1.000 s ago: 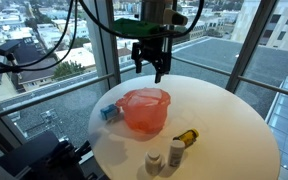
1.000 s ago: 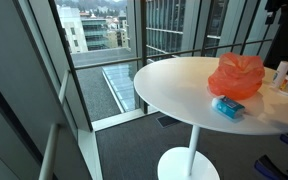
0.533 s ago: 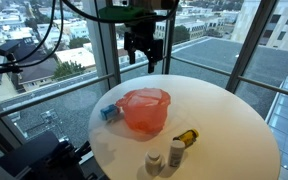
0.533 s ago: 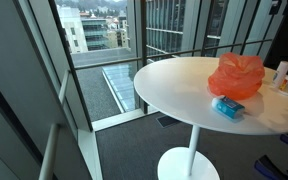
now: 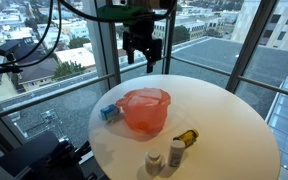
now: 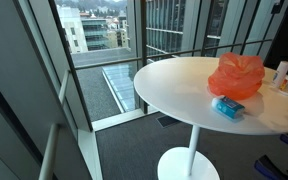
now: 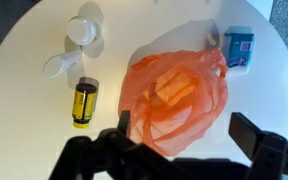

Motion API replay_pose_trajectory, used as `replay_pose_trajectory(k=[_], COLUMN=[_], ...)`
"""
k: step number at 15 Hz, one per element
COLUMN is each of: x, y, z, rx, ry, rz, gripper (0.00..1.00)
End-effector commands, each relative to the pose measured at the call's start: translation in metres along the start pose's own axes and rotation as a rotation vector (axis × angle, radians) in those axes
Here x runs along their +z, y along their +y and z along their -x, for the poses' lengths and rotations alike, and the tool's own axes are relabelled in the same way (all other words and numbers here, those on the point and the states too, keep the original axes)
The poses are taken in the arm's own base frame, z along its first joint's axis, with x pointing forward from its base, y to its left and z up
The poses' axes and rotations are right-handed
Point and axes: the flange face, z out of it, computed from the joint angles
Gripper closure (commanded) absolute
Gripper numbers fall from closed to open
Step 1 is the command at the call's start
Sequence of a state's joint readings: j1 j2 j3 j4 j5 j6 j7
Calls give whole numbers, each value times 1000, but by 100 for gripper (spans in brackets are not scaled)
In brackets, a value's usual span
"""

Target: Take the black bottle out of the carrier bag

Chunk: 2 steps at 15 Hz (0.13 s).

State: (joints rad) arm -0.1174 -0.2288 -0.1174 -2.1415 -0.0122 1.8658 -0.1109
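Note:
An orange carrier bag stands open in the middle of the round white table; it also shows in an exterior view and in the wrist view. A black bottle with a yellow label lies on its side on the table outside the bag, also in the wrist view. My gripper is open and empty, well above the table beyond the bag's far side. In the wrist view its jaws frame the bag's near edge.
Two white bottles stand near the table's front edge, next to the black bottle; they show in the wrist view. A small blue box lies beside the bag. Windows and a railing surround the table.
The gripper has risen and shifted left, away from the bag, over the first half second, then stayed still. It stays open. Nothing on the table moved.

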Motion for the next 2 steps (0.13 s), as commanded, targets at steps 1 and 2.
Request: replay_pose_trajectory(k=[1,2], x=[-1,0], y=[0,0], z=[0,0], rx=[0,0], ry=[-1,-1], rz=[0,0], gripper=[0,0])
